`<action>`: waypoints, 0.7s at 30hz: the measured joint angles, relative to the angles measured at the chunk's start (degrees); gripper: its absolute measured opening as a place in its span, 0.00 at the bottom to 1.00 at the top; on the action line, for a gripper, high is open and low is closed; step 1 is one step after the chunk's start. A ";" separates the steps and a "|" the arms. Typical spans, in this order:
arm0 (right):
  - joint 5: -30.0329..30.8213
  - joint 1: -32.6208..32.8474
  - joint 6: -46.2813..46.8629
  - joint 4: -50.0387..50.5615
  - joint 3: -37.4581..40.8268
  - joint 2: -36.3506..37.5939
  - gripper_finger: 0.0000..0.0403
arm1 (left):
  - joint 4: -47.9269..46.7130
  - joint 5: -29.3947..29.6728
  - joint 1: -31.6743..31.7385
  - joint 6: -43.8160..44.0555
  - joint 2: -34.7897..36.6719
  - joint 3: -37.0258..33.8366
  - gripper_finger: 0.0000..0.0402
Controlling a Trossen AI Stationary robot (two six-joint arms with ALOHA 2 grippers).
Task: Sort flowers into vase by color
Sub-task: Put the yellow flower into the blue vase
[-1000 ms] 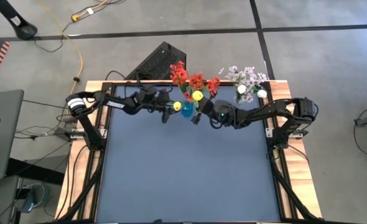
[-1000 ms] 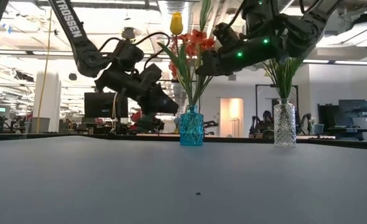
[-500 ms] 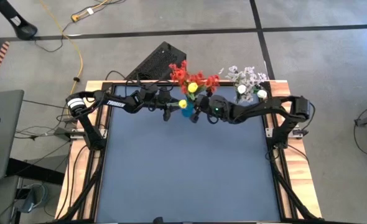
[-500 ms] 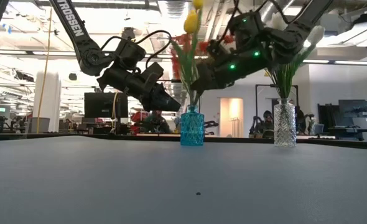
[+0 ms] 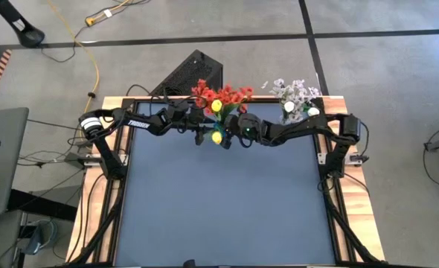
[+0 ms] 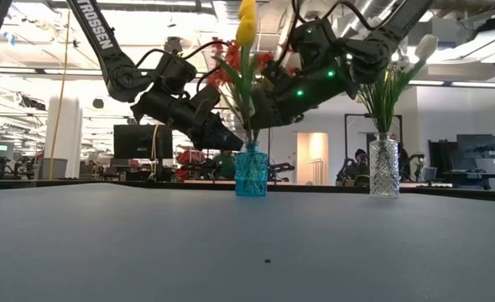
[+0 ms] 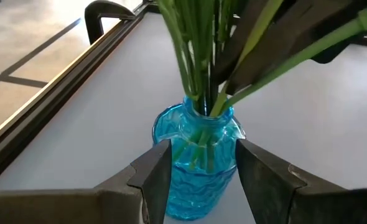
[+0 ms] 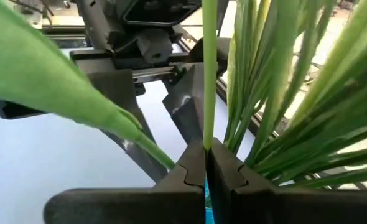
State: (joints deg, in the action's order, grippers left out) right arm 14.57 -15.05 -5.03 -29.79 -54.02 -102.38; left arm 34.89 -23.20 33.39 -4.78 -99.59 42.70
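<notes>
A blue glass vase (image 6: 251, 172) stands on its base near the table's far edge and holds red blossom clusters (image 5: 221, 95) and yellow tulips (image 6: 246, 25) on green stems. My left gripper (image 7: 202, 146) reaches in from the table's left and is part open, its fingertips just short of the vase. My right gripper (image 8: 206, 155) comes from the right, above the vase, and is shut on one green stem in the bunch. A clear glass vase (image 6: 383, 168) to the right holds white tulips and lilac sprays (image 5: 297, 93). My left gripper holds nothing, its part-open fingers just beside the blue vase, coming nearly level from the table's left. The vase stands upright on the table. My right gripper pinches a single green stem (image 8: 208, 124) between its shut fingertips, lying across it. The stem rises straight above the fingers. Below them it is hidden, so I cannot tell whether its end is in the vase.
Both vases stand close to the far edge rail (image 7: 59, 93). The dark table top (image 5: 227, 208) stretches toward the near edge. Long green leaves (image 8: 295, 106) crowd around my right gripper. A black clamp (image 7: 112, 12) sits at the table's far corner.
My right gripper has moved toward the table's left along the far edge, carrying its stem. The whole bunch of red and yellow flowers has swung leftward with it. The blue vase has slid a little to the left.
</notes>
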 joint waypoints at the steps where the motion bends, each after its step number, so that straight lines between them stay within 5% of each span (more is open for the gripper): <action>1: 0.00 0.00 0.31 0.05 0.00 0.02 0.06 | 0.00 0.00 0.00 0.00 0.00 0.00 0.41; 21: 0.36 -0.42 0.94 2.52 -0.02 1.09 0.38 | -1.57 0.00 0.02 -0.55 0.01 0.00 0.41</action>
State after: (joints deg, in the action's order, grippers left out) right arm 14.93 -15.47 -4.09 -27.27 -54.04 -101.29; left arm 33.32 -23.20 33.41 -5.33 -99.58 42.70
